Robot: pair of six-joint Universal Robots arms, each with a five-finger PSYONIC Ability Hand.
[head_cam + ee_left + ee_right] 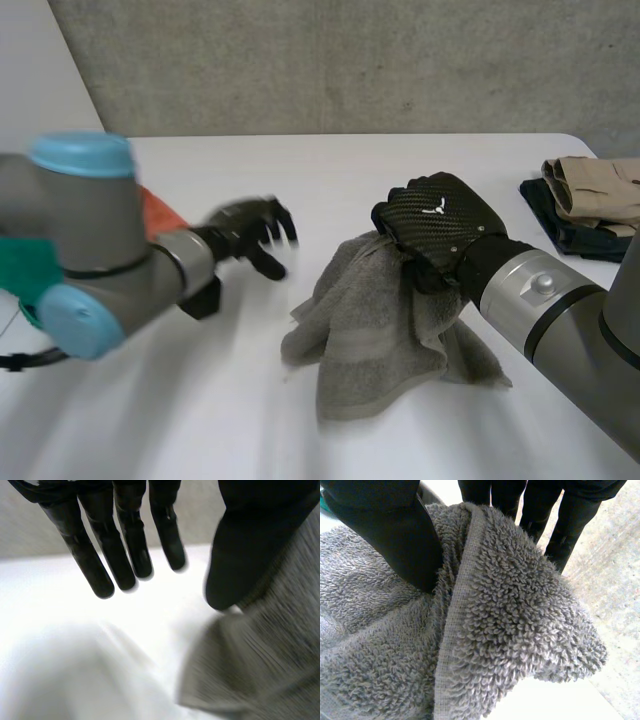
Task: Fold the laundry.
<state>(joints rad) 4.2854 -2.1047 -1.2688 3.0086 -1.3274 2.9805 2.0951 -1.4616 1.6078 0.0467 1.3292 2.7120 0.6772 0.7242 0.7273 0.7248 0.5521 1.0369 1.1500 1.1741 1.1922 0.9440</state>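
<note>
A grey towel (380,330) hangs bunched from my right hand (440,225), its lower part resting on the white table (330,165). In the right wrist view the thumb (395,535) and fingers (570,525) pinch a hemmed edge of the towel (510,630). My left hand (250,232) hovers over the table just left of the towel, apart from it. Its fingers (120,555) are straight and hold nothing. The towel (260,670) lies beside its thumb.
A stack of folded clothes (590,200), beige on dark blue, sits at the table's right edge. An orange cloth (160,212) and something green (25,270) lie behind my left arm.
</note>
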